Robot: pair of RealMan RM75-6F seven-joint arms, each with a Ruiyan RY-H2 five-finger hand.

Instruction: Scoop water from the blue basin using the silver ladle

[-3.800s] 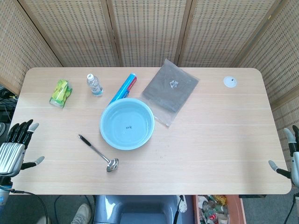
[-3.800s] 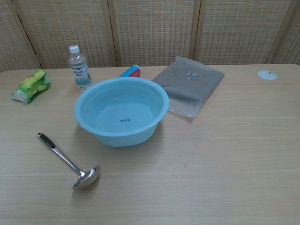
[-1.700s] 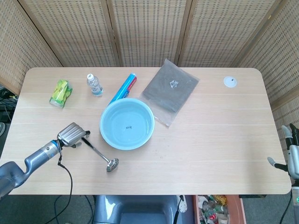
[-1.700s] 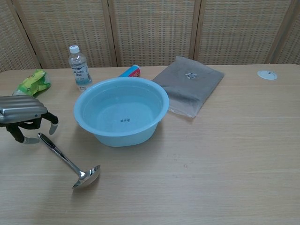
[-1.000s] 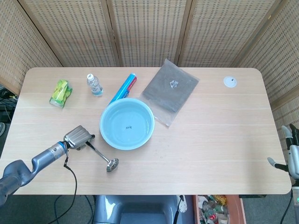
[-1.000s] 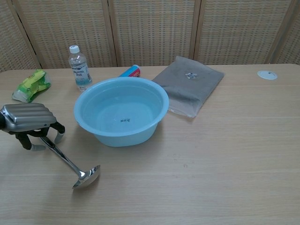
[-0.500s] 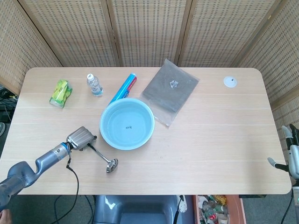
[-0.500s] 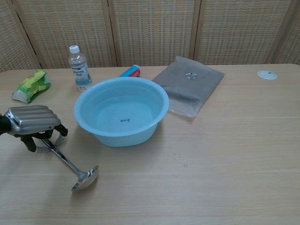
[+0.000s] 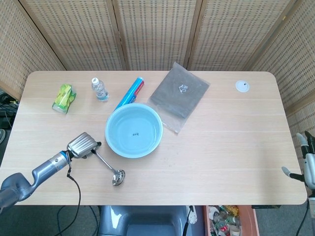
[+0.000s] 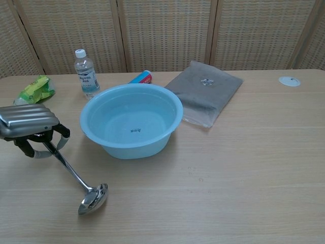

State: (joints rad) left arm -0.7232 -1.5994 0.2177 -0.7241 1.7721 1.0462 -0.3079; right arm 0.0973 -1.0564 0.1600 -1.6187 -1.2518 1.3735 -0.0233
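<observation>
The blue basin holds water and stands mid-table. To its front left is the silver ladle, its black handle end raised off the wood and its bowl down by the table, tilted so the inside shows. My left hand grips that handle end, fingers curled around it, just left of the basin. My right hand hangs off the table's right edge in the head view, fingers apart and holding nothing; the chest view does not show it.
Behind the basin lie a water bottle, a green packet, a blue-and-red tube and a grey bag. A white disc sits far right.
My left hand came in from the left edge, closed on the ladle's handle and has now raised it; the ladle's bowl has tipped and shifted slightly. The right hand barely moved.
</observation>
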